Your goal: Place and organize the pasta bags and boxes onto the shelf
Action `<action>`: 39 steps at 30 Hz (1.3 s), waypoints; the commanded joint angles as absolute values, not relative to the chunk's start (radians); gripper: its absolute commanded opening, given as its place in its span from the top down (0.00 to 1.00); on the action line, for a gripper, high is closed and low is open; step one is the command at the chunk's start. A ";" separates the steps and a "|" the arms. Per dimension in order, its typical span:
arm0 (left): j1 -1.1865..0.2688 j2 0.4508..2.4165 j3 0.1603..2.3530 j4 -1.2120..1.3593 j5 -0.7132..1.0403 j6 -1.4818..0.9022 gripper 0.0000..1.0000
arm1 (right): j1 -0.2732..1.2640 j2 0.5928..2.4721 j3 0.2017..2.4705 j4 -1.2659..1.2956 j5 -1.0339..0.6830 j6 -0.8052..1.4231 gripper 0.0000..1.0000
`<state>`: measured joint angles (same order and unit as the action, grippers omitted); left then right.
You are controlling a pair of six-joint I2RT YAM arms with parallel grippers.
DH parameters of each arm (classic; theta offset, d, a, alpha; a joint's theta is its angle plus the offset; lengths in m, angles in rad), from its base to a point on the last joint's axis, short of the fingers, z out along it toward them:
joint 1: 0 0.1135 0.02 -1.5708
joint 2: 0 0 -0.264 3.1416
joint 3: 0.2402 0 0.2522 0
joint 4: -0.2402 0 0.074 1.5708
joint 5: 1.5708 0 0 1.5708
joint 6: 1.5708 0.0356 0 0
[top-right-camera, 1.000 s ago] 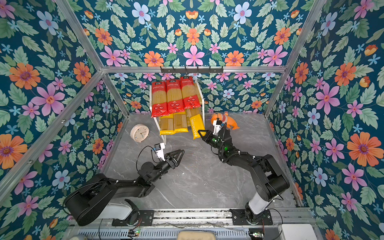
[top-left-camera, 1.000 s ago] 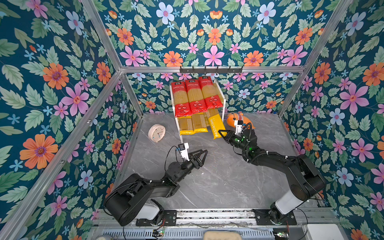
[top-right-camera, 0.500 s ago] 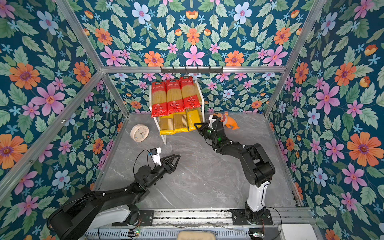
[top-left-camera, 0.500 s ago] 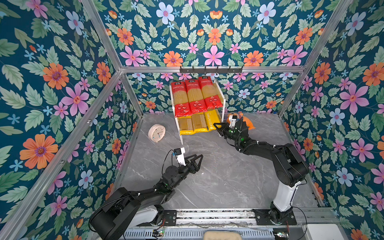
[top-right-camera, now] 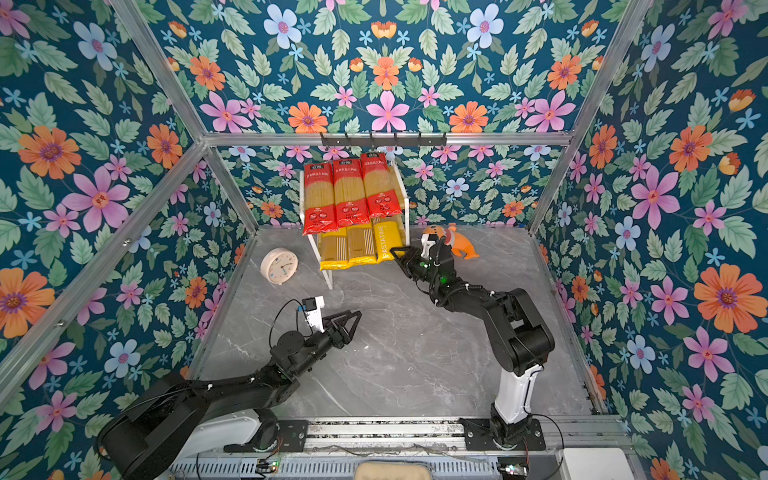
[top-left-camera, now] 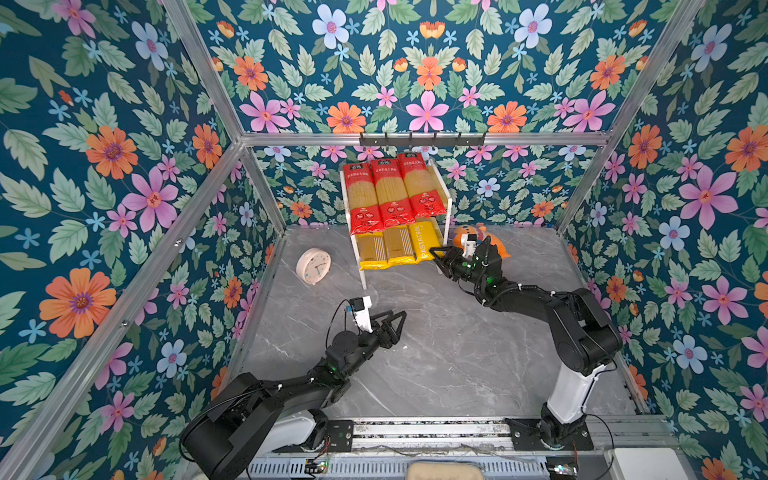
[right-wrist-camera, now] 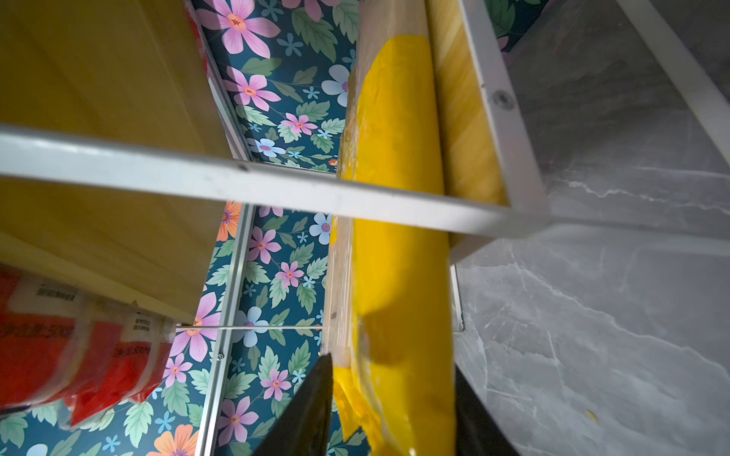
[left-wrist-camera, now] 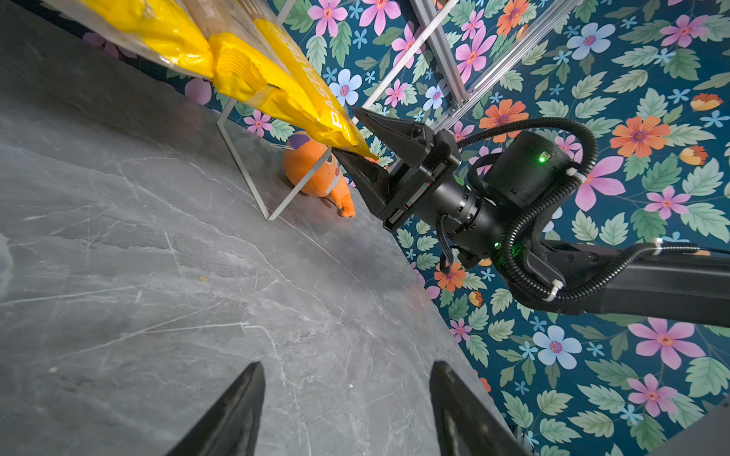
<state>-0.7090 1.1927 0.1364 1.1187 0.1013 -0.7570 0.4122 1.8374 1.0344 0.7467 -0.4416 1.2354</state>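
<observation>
The right gripper (left-wrist-camera: pixel 347 132) has its two black, wedge-shaped fingers (left-wrist-camera: pixel 395 130) parted around the near end of a yellow spaghetti pack (top-left-camera: pixel 422 243). The pack's crinkled corner rests against the lower finger, and there is a gap to the upper one, so this is a loose straddle, not a clamp. That pack is glossy film with "PASTATIME" lettering. It lies at the right end of the shelf's lower board, and its end sticks out past the board's front edge.

The left gripper (top-left-camera: pixel 395 318) hangs over the middle of the grey marble-look table (top-left-camera: pixel 436 353). Its fingers are spread with nothing between them and they touch nothing.

The shelf (right-wrist-camera: pixel 276 185) is a small rack of two pale yellowish wooden boards in a thin white metal frame, standing at the middle of the table's far edge. I count six long flat packs on it. Three yellow ones lie side by side on the lower board, the other two (top-left-camera: pixel 372 249) (top-left-camera: pixel 398 247) to the left of the straddled one. Three red ones (top-left-camera: pixel 390 195) with clear middles showing the pasta lie side by side on the upper board.

A round cream clock (top-left-camera: pixel 313 266) sits left of the shelf, towards the far left corner. An orange plush toy (top-left-camera: pixel 494 245) lies just right of the shelf by the far edge. A black hook rail (top-left-camera: pixel 422 141) runs along the wall frame above the shelf.
</observation>
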 commanded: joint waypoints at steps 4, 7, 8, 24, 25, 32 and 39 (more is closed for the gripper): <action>-0.709 1.200 0.137 1.140 0.101 -0.749 0.31 | 0.413 1.839 1.027 0.813 -0.495 1.273 0.64; -0.709 1.198 0.137 1.140 0.103 -0.747 0.31 | 0.413 1.840 1.043 0.804 -0.494 1.267 0.76; -0.710 1.197 0.137 1.140 0.101 -0.746 0.31 | 0.413 1.844 1.052 0.802 -0.494 1.266 0.80; -0.710 1.170 0.126 1.123 0.089 -0.737 0.31 | 0.402 1.882 1.097 0.785 -0.522 1.267 0.85; -0.709 1.169 0.125 1.122 0.089 -0.738 0.31 | 0.402 1.878 1.095 0.784 -0.522 1.267 0.84; -0.709 1.145 0.125 1.094 0.083 -0.724 0.31 | 0.398 1.852 1.068 0.776 -0.529 1.253 0.72; -0.709 0.990 0.139 0.891 0.021 -0.626 0.31 | 0.397 1.779 0.963 0.735 -0.539 1.183 0.63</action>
<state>-0.7094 1.0386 0.1291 0.9932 0.0605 -0.6960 0.3973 1.8069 0.9913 0.7429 -0.5236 1.2194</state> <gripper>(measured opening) 0.692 0.368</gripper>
